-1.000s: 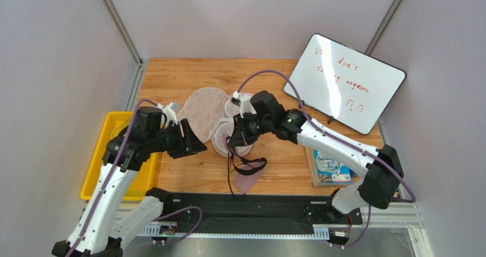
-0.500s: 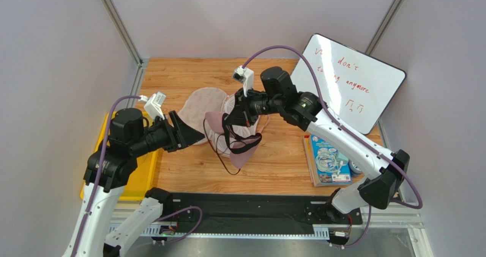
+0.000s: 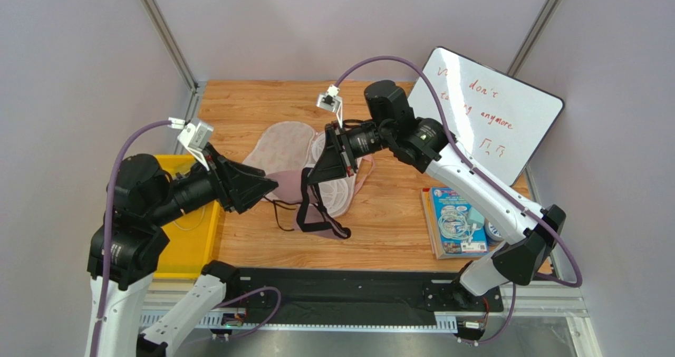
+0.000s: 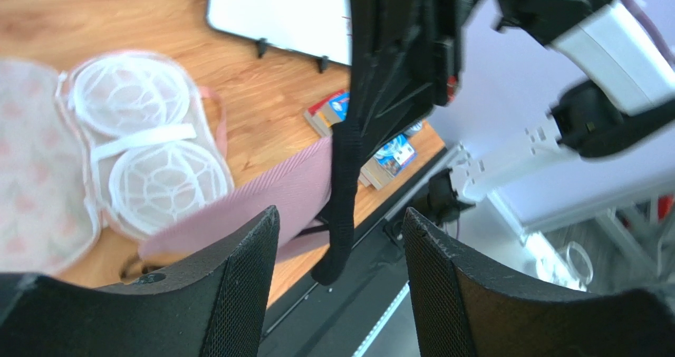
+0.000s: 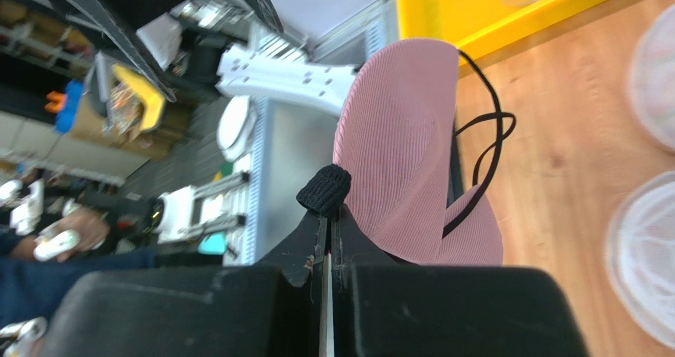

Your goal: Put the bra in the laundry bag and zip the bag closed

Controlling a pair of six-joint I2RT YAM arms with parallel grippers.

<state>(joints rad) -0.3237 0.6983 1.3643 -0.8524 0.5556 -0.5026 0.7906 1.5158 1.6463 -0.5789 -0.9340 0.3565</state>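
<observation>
The dusty-pink bra (image 3: 289, 185) hangs in the air from my right gripper (image 3: 329, 167), which is shut on its black band (image 5: 323, 189). The pink cup (image 5: 404, 143) and thin black straps dangle beyond the fingers. The laundry bag (image 3: 281, 147) lies open on the table behind. Its printed half is on the left and its white mesh domes (image 4: 150, 135) on the right, partly hidden by the right gripper. My left gripper (image 3: 265, 189) is open and empty, raised, pointing at the bra. In the left wrist view the black band (image 4: 348, 175) hangs just beyond the open left gripper (image 4: 341, 222).
A yellow bin (image 3: 186, 238) stands at the left edge under my left arm. A whiteboard (image 3: 483, 112) leans at the back right. A blue packet (image 3: 455, 222) lies at the right. A black mat (image 3: 341, 290) runs along the front edge.
My right gripper has lifted the bra off the table and carried it up. My left arm has risen and its open gripper has closed in on the bra.
</observation>
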